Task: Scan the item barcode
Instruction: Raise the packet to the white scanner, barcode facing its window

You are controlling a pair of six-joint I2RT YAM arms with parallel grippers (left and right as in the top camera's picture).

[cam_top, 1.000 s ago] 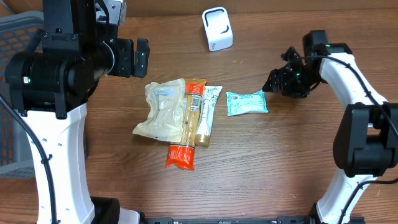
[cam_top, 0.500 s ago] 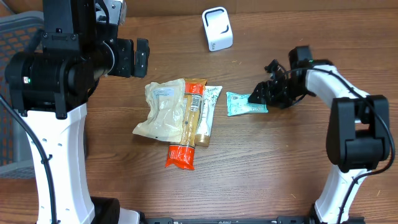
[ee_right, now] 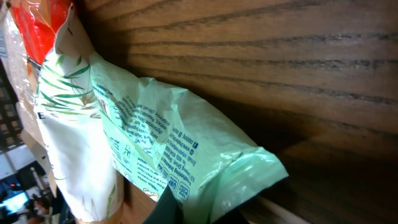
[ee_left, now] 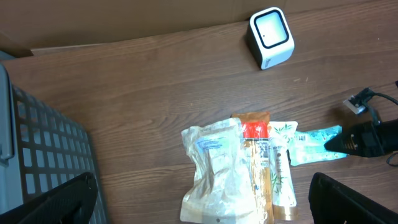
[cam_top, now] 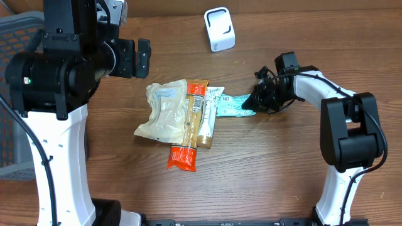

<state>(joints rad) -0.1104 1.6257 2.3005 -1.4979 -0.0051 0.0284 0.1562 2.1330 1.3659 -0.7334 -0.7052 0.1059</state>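
Here, the right claw (cam_top: 255, 102) pinches the teal packet (cam_top: 232, 105) — closed tight.

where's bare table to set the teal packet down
Bare table lies on the near side of the packet pile, and between the white scanner and the right end effector. Crowded at centre, where the teal packet touches the pile.
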